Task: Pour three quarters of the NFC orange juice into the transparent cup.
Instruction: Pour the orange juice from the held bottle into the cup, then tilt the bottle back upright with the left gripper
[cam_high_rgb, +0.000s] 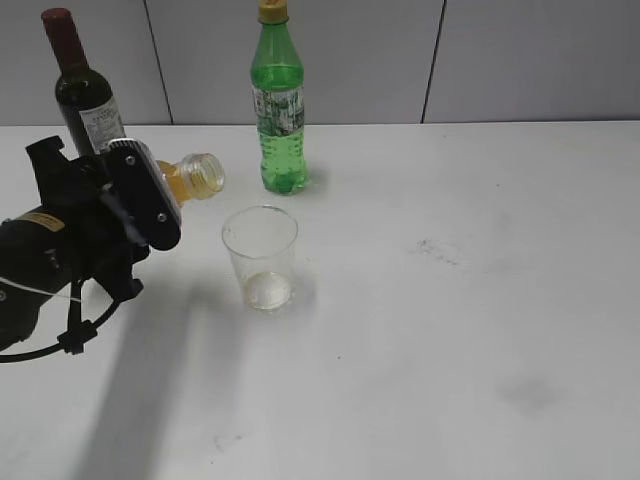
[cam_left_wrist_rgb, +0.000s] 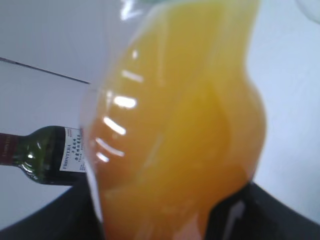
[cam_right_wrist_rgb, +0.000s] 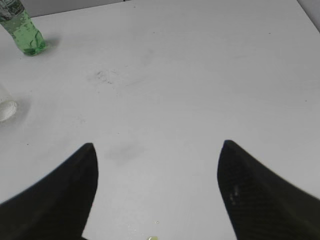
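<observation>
Left tool (cam_high_rgb: 165, 190) clamped on tilted clear-plastic NFC orange juice (cam_high_rgb: 195, 177), seemingly above tapered transparent cup (cam_high_rgb: 261, 256).

The transparent cup (cam_high_rgb: 260, 257) was set upright on the table (cam_high_rgb: 450, 330), left of centre, with the green bottle (cam_high_rgb: 279, 105) placed behind it and slightly to the right, near the back wall. The wine bottle (cam_high_rgb: 84, 92) was positioned at the far left rear. The NFC orange juice (cam_high_rgb: 195, 177) was held tipped on its side in the left gripper (cam_high_rgb: 150, 195), above and to the left of the cup, its open neck directed toward the cup; the right gripper (cam_right_wrist_rgb: 157, 192) was located over bare table well to the right.
</observation>
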